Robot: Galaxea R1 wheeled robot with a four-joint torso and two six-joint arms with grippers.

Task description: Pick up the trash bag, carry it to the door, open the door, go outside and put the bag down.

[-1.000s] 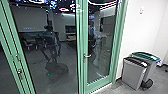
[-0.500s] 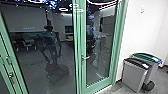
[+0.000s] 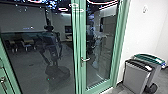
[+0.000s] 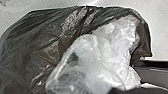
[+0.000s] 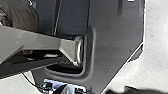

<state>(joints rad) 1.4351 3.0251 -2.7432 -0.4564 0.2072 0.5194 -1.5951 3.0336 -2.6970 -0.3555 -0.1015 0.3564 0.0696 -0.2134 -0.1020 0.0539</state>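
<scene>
Straight ahead at twelve o'clock stands a green-framed glass door (image 3: 98,50) with a silver lever handle (image 3: 85,59); it looks shut. The trash bag, a dark, glossy, see-through plastic sack (image 4: 47,45) with crumpled, whitish clear plastic (image 4: 107,57) bunched against it, lies close up before the left arm's wrist camera, with pale floor (image 4: 160,27) around it. I cannot tell how far the left gripper is open, nor whether it has hold of the bag. The right arm's wrist camera looks down over the robot's own wide dark base plate (image 5: 112,50), with a grey jointed metal bar (image 5: 47,41) close by it. The right gripper's opening I cannot tell either, nor what, if anything, it has hold of.

At eleven o'clock the glass bears a dim, robot-shaped figure (image 3: 51,45), probably the robot's own reflection, its two arms hanging low, one on each side of the torso above a broad base. At two o'clock, by the white wall (image 3: 140,30), stand a grey bin with a black top (image 3: 136,78) and, just behind it, another with a teal-green lid (image 3: 150,58).
</scene>
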